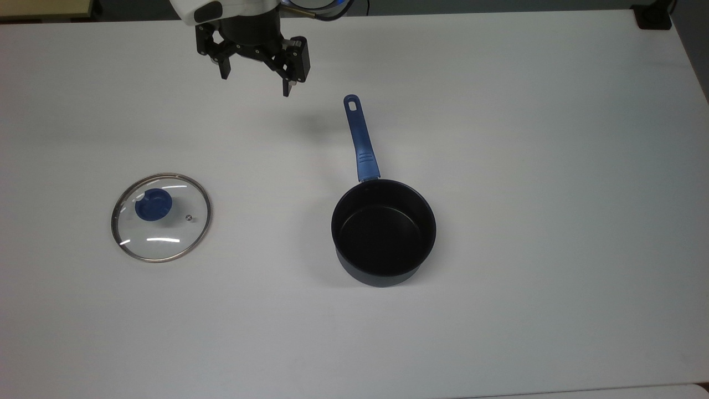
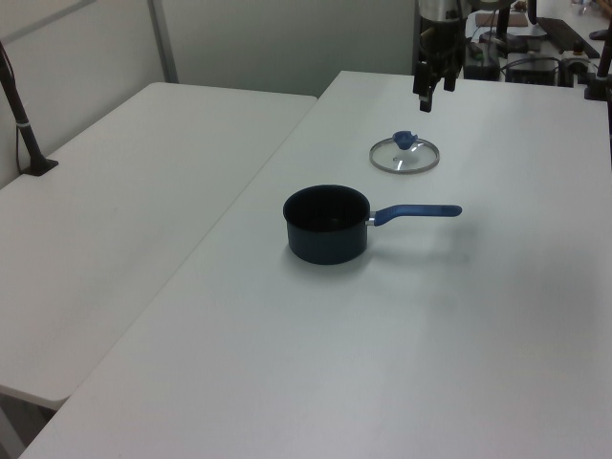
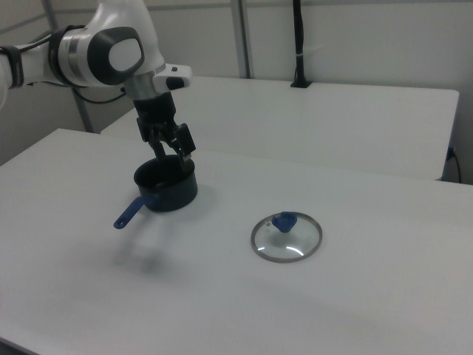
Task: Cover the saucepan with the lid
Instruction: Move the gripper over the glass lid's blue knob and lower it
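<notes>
The lid [image 1: 166, 235] is a clear glass disc with a metal rim and a blue knob [image 1: 153, 204]. It lies flat on the white table [image 1: 526, 166] at the top view's left, and also shows as the lid [image 2: 404, 155] and the lid [image 3: 287, 240]. The saucepan [image 1: 383, 233] stands upright and empty right of it, its blue handle [image 1: 360, 138] pointing to the top view's upper edge; the same saucepan [image 2: 326, 223] [image 3: 166, 185] is seen from the sides. My gripper [image 1: 255, 83] [image 2: 434, 97] [image 3: 172, 159] hangs open and empty above the table, apart from both.
A second white table [image 2: 143, 191] adjoins this one on the left view's left, with a black post [image 2: 24, 124] clamped to it. A black clamp [image 1: 653, 16] sits at the top view's upper right corner. Equipment [image 2: 535, 48] crowds the far end behind the arm.
</notes>
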You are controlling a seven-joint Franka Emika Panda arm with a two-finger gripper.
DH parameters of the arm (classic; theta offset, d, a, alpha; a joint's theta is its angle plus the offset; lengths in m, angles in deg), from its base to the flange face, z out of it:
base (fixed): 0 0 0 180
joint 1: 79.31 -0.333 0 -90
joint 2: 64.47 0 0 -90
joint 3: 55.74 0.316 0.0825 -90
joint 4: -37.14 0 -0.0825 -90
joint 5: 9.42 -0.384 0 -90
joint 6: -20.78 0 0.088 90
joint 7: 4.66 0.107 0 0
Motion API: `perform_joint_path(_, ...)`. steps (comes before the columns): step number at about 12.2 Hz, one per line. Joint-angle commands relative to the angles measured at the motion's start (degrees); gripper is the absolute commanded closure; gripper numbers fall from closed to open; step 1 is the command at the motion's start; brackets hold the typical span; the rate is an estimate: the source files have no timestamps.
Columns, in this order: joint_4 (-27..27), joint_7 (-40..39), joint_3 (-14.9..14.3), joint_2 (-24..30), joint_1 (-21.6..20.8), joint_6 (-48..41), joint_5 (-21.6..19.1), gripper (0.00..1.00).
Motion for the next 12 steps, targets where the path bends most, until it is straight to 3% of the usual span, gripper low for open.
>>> perform_joint_path(1,-4.9,0.8,-0.5,-4.0,0.3,0.8,-3.9,0.00)
perform_joint_path(6,-11.1,7.6,-0.6,-15.8,6.9,10.5,-4.8,0.00)
perform_joint_path(12,-11.3,10.4,-0.6,-25.9,14.6,28.5,-4.9,0.03)
